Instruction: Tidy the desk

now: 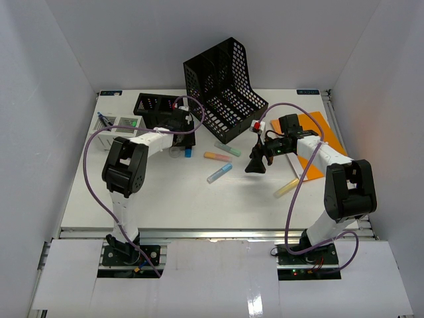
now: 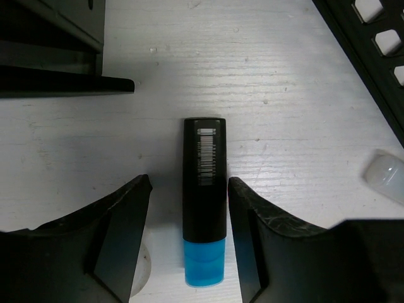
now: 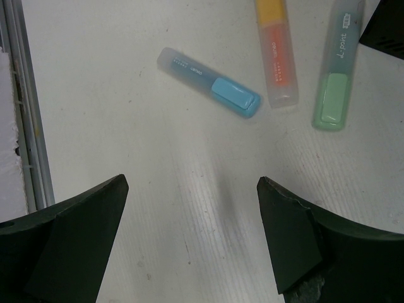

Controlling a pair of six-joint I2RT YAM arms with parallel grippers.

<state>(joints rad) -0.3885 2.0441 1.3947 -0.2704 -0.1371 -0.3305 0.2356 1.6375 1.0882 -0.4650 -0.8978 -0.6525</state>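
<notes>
1. Left hand (image 2: 189, 184) is released, its fingers straddling a black highlighter (image 2: 204, 177) that lies flat on the white worktop (image 2: 284, 95).
2. Right hand (image 3: 192, 183) hangs wide open, grasping nothing, above the worktop near a pale blue highlighter (image 3: 211, 82).

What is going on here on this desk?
Two robot arms are tidying the desk. The left gripper is low over a black highlighter with a blue cap, open fingers on either side, not gripping yet. The right gripper hangs open and empty near a light-blue highlighter, an orange highlighter and a green highlighter.
</notes>
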